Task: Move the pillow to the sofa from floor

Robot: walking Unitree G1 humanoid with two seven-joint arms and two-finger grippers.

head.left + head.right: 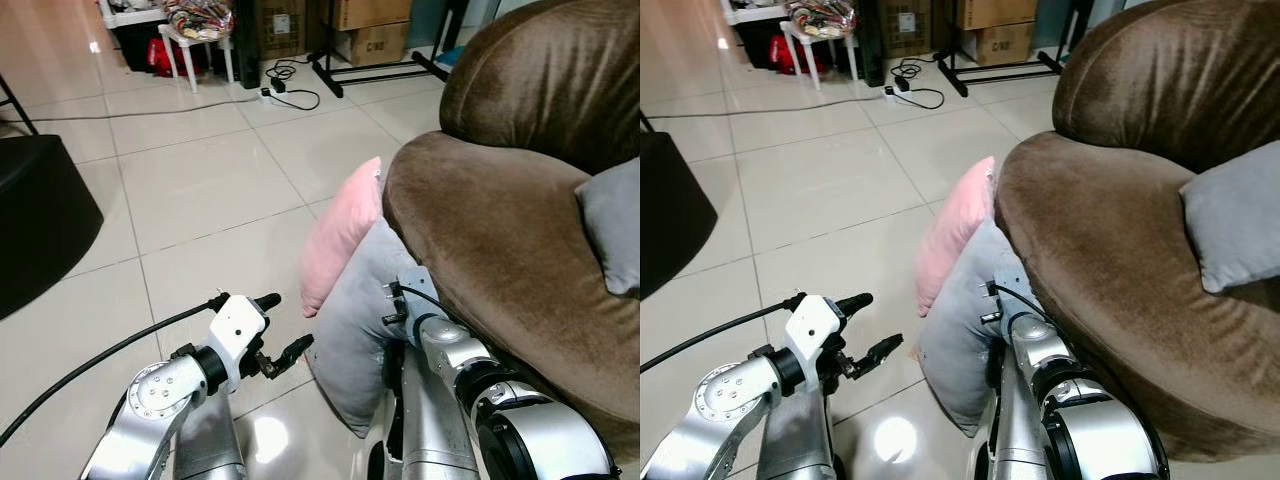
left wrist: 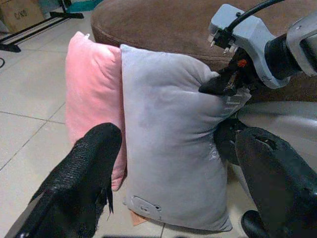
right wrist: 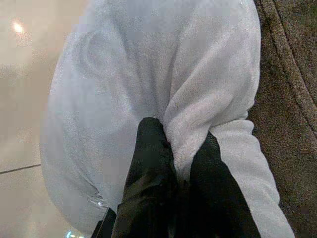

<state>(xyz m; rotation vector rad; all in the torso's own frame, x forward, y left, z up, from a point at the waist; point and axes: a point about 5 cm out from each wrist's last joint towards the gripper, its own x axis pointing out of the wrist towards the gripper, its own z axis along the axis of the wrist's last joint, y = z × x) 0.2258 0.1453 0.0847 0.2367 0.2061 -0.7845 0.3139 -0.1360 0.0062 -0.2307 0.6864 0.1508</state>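
While the grey pillow [image 1: 352, 330] stood on edge on the tiled floor [image 1: 200, 200], leaning on the brown sofa [image 1: 500, 240] beside a pink pillow [image 1: 340, 235], the right tool [image 3: 176, 153] was pinching a fold of it. The left tool [image 1: 280, 330] hung spread just beside it, holding nothing.

Pink cushion [image 1: 340, 238] upright on tiled floor [image 1: 200, 190], cardboard boxes [image 1: 372, 30] & white stool [image 1: 195, 45] at back.

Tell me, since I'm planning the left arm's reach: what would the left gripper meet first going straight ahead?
Probably the grey pillow, already pinched by the right gripper. The open left gripper points at it.
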